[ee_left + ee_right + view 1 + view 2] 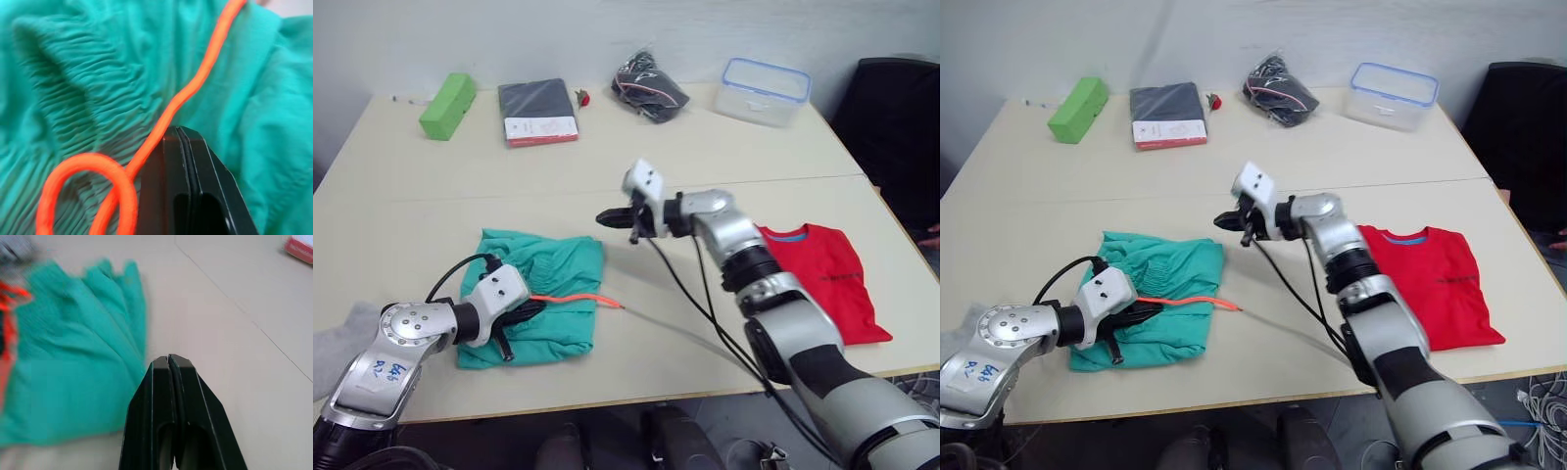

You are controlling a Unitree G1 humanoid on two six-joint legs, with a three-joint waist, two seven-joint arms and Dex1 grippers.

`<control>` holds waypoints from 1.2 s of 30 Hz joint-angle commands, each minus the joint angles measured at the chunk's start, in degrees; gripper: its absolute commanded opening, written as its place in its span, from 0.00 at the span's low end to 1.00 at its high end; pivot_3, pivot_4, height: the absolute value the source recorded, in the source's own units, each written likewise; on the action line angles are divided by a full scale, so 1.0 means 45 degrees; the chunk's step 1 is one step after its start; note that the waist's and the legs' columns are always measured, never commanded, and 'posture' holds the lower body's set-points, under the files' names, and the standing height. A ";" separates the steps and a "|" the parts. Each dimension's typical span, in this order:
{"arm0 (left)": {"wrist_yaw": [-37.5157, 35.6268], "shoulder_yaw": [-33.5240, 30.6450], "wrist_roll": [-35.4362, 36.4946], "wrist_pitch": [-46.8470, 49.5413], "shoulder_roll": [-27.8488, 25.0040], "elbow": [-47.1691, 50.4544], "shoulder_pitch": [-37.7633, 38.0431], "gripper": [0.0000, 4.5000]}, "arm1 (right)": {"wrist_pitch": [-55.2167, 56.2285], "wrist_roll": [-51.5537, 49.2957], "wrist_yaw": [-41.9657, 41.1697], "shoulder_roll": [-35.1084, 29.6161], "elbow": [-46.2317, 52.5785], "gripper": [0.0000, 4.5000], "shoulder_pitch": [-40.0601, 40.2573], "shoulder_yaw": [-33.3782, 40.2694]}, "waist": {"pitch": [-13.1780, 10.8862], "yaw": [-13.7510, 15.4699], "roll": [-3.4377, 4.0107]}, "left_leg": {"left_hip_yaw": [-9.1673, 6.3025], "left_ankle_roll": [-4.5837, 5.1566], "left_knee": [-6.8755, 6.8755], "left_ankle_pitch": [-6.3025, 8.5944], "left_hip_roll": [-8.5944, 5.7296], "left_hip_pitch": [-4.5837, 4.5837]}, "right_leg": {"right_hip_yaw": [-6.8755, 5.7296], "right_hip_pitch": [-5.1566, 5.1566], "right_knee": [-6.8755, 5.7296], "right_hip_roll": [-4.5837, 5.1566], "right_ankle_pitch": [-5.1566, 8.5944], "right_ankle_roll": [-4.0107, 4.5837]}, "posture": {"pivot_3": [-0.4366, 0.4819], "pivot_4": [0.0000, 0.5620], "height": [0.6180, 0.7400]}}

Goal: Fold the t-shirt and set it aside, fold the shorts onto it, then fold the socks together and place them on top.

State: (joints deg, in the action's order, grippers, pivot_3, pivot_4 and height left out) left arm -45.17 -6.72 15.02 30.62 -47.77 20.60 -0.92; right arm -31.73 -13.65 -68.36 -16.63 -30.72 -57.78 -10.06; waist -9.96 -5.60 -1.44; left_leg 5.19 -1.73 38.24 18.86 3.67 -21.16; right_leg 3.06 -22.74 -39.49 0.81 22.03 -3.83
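Observation:
The teal shorts point(543, 294) lie bunched on the front left of the table, and their orange drawstring point(573, 297) trails off to the right. My left gripper point(524, 313) rests low on the shorts beside the drawstring point(195, 83); its fingers are shut, and no cloth shows between them. My right gripper point(607, 217) hovers shut and empty over bare table, just past the shorts' far right corner point(132, 284). The red t-shirt point(822, 279) lies folded at the right. A grey sock point(337, 338) peeks out at the left edge behind my left arm.
Along the far edge stand a green box point(447, 105), a dark packaged garment point(537, 110), a black bag point(649, 86) and a clear lidded container point(766, 91). A black chair point(896, 117) stands off the table's right side. Black cables hang from my right arm.

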 commanded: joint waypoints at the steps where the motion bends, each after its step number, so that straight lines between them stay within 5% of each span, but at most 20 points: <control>1: -0.0487 -0.1861 0.1710 0.0373 0.0185 0.0603 0.0208 0.04 | -0.4727 -0.1603 -0.0121 -0.0622 0.3084 0.27 0.1328 -0.0095 | -0.0002 0.0072 0.0002 | 0.0000 0.0001 -0.0001 0.0001 -0.0001 -0.0005 | 0.0000 -0.0001 0.0007 0.0004 0.0000 0.0000 | 0.48 0.27 1.00; 4: -0.1159 -0.3463 0.3752 0.1539 0.0071 0.1599 0.0666 0.19 | -0.6631 -0.1980 0.0665 -0.0565 0.4033 0.48 0.2025 -0.0229 | -0.0008 0.0001 0.0009 | 0.0009 0.0004 -0.0001 0.0002 -0.0004 -0.0022 | 0.0006 -0.0011 0.0017 0.0006 0.0000 0.0000 | 0.48 0.27 1.00; 11: -0.1699 -0.5176 0.4804 0.2490 -0.0835 0.2908 0.2050 0.66 | -0.8188 -0.2491 0.2006 0.0885 0.3495 1.00 0.2281 -0.0356 | -0.0009 -0.0183 0.0011 | 0.0009 -0.0019 -0.0020 -0.0011 -0.0004 -0.0006 | 0.0013 -0.0015 0.0068 -0.0012 0.0001 0.0002 | 0.48 0.27 1.00; 16: -0.1595 -0.5630 0.4745 0.2547 -0.1021 0.3115 0.2449 0.97 | -0.7591 -0.2214 0.2900 0.2630 0.1888 1.00 0.1906 -0.0596 | 0.0003 -0.0276 -0.0007 | 0.0011 -0.0017 -0.0022 -0.0010 -0.0006 -0.0002 | 0.0013 -0.0011 0.0079 -0.0013 0.0000 0.0003 | 0.48 0.27 1.00; 23: -0.1322 -0.5831 0.4952 0.2718 -0.1045 0.3213 0.2323 0.99 | -0.6156 -0.1514 0.4589 0.4962 -0.1399 1.00 0.0747 -0.0219 | 0.0007 -0.0738 -0.0012 | 0.0012 -0.0044 -0.0048 -0.0025 0.0007 0.0021 | 0.0017 -0.0011 0.0066 -0.0039 -0.0003 0.0028 | 0.48 0.27 1.00; 30: -0.1137 -0.5929 0.4811 0.2677 -0.1096 0.3307 0.2512 0.99 | -0.5037 -0.1119 0.4598 0.5751 -0.2687 1.00 0.0523 -0.0540 | 0.0013 -0.0895 -0.0010 | 0.0007 -0.0054 -0.0059 -0.0030 0.0013 0.0031 | 0.0016 -0.0011 0.0057 -0.0043 -0.0001 0.0044 | 0.48 0.27 1.00; 36: -0.1030 -0.5781 0.5047 0.2713 -0.1084 0.3320 0.2262 1.00 | -0.5049 -0.1149 0.4579 0.5550 -0.2550 0.57 0.0585 -0.0294 | 0.0012 -0.0893 -0.0010 | 0.0006 -0.0056 -0.0068 -0.0030 0.0012 0.0028 | 0.0016 -0.0011 0.0065 -0.0042 0.0000 0.0047 | 0.48 0.27 1.00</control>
State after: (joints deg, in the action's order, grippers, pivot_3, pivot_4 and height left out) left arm -49.89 -31.60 36.81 43.21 -51.89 33.65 9.68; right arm -52.40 -20.07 -48.10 8.05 -40.77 -56.81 -10.17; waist -9.90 -9.62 -1.48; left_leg 5.21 -1.99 37.93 18.74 3.73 -21.06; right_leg 3.13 -22.79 -39.18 0.63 22.03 -3.62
